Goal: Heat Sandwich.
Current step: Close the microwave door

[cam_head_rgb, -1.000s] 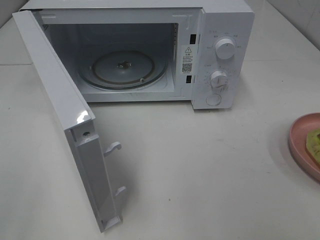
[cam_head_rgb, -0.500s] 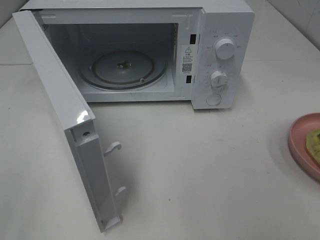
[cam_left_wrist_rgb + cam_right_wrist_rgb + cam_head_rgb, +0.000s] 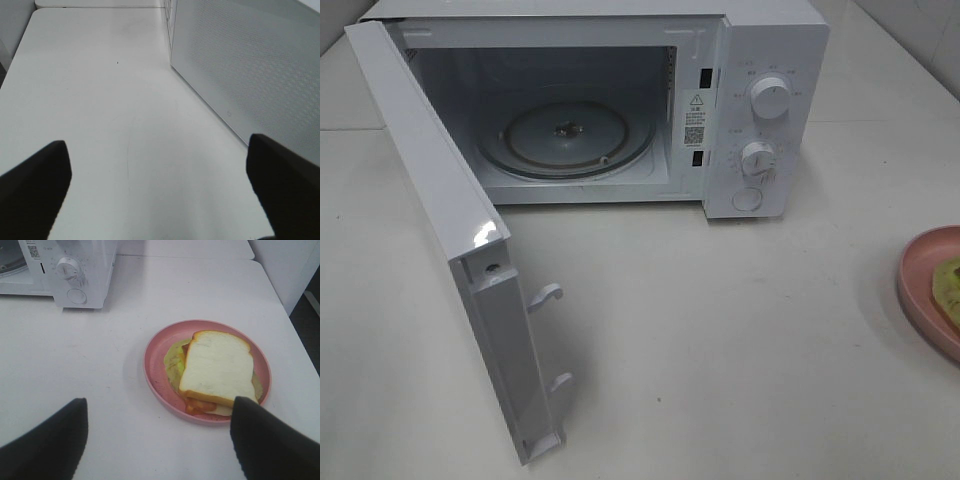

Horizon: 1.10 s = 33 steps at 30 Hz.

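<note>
The left gripper (image 3: 159, 185) has its fingers (image 3: 35, 187) spread wide, with bare table (image 3: 100, 100) between them; they hold nothing and touch nothing that shows. It looks along the table top, with the perforated face of the microwave door (image 3: 250, 70) standing just beside one finger. The table on the other side of that finger runs clear to its far edge.

The right gripper (image 3: 159, 440) also has its fingers (image 3: 47, 440) set wide apart and empty. It hangs above the table, looking down at the sandwich (image 3: 216, 371), which lies on a pink plate (image 3: 155, 367) well to the right of the microwave (image 3: 760, 100). One finger overlaps the plate's near rim in the wrist view; whether it touches the rim cannot be told. The top slice of bread is white with a tan crust, and green and orange filling shows under its edges.

In the high view neither arm appears. The microwave sits at the back of the table with its door swung fully open to the left, the door's edge with two latch hooks (image 3: 546, 295) reaching towards the table's front. The cavity holds only the glass turntable (image 3: 565, 138). A wide stretch of bare table lies between the microwave's front and the plate, only a sliver of which shows at the right edge of the high view. The control panel carries two knobs (image 3: 769, 97) and a round button (image 3: 747, 199).
</note>
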### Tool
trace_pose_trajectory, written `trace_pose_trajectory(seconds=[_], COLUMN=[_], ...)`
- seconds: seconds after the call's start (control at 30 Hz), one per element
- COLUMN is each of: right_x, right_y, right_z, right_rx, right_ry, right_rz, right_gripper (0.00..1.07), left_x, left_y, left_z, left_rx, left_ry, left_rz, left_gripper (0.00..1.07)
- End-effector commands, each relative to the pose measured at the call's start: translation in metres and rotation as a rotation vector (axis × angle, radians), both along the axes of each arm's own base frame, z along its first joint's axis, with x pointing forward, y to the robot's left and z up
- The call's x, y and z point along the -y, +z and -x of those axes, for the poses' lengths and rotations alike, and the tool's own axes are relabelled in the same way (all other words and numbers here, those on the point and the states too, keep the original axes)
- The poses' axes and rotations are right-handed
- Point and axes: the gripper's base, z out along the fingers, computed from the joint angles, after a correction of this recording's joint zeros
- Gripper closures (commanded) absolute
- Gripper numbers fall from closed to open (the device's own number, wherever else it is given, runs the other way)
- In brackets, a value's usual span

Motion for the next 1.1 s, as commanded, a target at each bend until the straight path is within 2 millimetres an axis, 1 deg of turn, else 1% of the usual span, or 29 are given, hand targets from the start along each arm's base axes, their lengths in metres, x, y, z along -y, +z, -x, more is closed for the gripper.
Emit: trace_pose_trajectory(seconds=[0.03,0.07,0.1,0.13,0.23,0.27,0.3,0.37,0.4,0.43,0.5,0.53,0.57,0.6,0.67,0.7,0.73,0.8,0.83,0.87,1.0,1.1], right_x=[0.0,0.0,0.0,0.0,0.0,0.0,0.0,0.0,0.0,0.0,0.0,0.0,0.0,0.0,0.0,0.0,0.0,0.0,0.0,0.0,0.0,0.0], right_y=[0.0,0.0,0.0,0.0,0.0,0.0,0.0,0.0,0.0,0.0,0.0,0.0,0.0,0.0,0.0,0.0,0.0,0.0,0.0,0.0,0.0,0.0], right_z=[0.004,0.004,0.004,0.004,0.004,0.004,0.004,0.004,0.004,0.004,0.004,0.004,0.004,0.004,0.004,0.004,0.004,0.004,0.004,0.004,0.004,0.004], right_rx=[0.038,0.038,0.038,0.038,0.038,0.038,0.038,0.038,0.038,0.038,0.038,0.038,0.038,0.038,0.038,0.038,0.038,0.038,0.038,0.038,0.038,0.038], right_ry=[-0.008,-0.008,-0.008,-0.008,-0.008,-0.008,-0.008,-0.008,-0.008,-0.008,-0.008,-0.008,-0.008,-0.008,-0.008,-0.008,-0.008,-0.008,-0.008,-0.008,-0.008,-0.008], right_rz=[-0.006,-0.006,-0.006,-0.006,-0.006,-0.006,-0.006,-0.006,-0.006,-0.006,-0.006,-0.006,-0.006,-0.006,-0.006,-0.006,-0.006,-0.006,-0.006,-0.006,-0.006,-0.006], right_gripper=[0.32,0.32,0.32,0.32,0.32,0.32,0.32,0.32,0.32,0.32,0.32,0.32,0.32,0.32,0.32,0.32,0.32,0.32,0.32,0.32,0.32,0.32], left_x=[0.001,0.001,0.001,0.001,0.002,0.002,0.002,0.002,0.002,0.003,0.003,0.003,0.003,0.003,0.004,0.004,0.004,0.004,0.003,0.003,0.003,0.003], left_y=[0.005,0.005,0.005,0.005,0.003,0.003,0.001,-0.001,-0.001,-0.004,-0.007,-0.011,-0.011,-0.012,-0.017,-0.024,-0.024,-0.03,-0.037,-0.037,-0.05,-0.056], left_z=[-0.015,-0.019,-0.029,-0.029,-0.041,-0.041,-0.049,-0.057,-0.057,-0.066,-0.076,-0.085,-0.085,-0.089,-0.097,-0.105,-0.105,-0.11,-0.113,-0.113,-0.117,-0.117], left_rx=[0.005,-0.002,-0.021,-0.021,-0.058,-0.058,-0.088,-0.109,-0.109,-0.138,-0.167,-0.182,-0.182,-0.181,-0.178,-0.157,-0.157,-0.129,-0.103,-0.103,-0.039,-0.015], left_ry=[0.007,0.007,0.008,0.008,0.009,0.009,0.01,0.011,0.011,0.012,0.013,0.015,0.015,0.016,0.018,0.022,0.022,0.026,0.03,0.03,0.037,0.039], left_rz=[0.004,0.004,0.005,0.005,0.006,0.006,0.005,0.004,0.004,0.002,0.001,0.0,0.0,-0.001,-0.001,0.0,0.0,0.001,0.003,0.003,0.004,0.002], left_gripper=[0.37,0.42,0.53,0.53,0.66,0.66,0.73,0.81,0.81,0.87,0.95,1.04,1.04,1.07,1.07,1.07,1.07,1.07,1.07,1.07,1.07,1.07])
